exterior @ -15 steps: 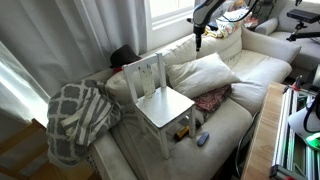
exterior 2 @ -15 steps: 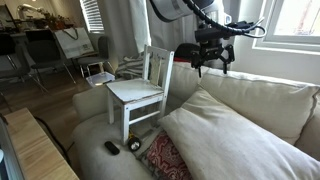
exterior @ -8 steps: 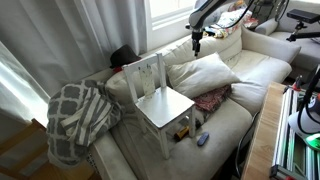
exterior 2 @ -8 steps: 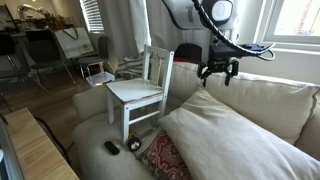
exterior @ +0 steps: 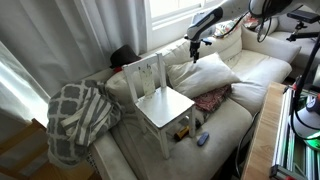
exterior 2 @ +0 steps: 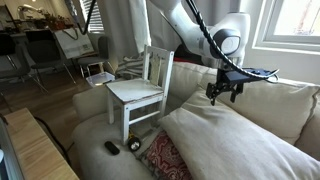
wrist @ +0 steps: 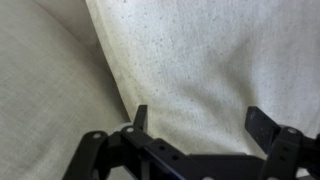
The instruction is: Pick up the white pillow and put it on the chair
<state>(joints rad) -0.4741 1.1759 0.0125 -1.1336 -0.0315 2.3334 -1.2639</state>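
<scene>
1. Black Robotiq gripper (exterior 2: 225, 97), jaws spread open, hovers just above the pillow's far edge.
2. Large off-white square fabric pillow (exterior 2: 235, 140) lies on beige sofa (exterior 2: 285, 98), right of small white wooden slat-back chair (exterior 2: 138, 92).

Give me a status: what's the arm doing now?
Fingers open, empty, over pillow. Pillow on sofa, not lifted. Chair seat bare.

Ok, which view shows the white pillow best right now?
An exterior view shows the white pillow whole, beside the chair. In an exterior view the white pillow is bigger but cut off by the frame. The wrist view shows only its fabric past the open fingers.
</scene>
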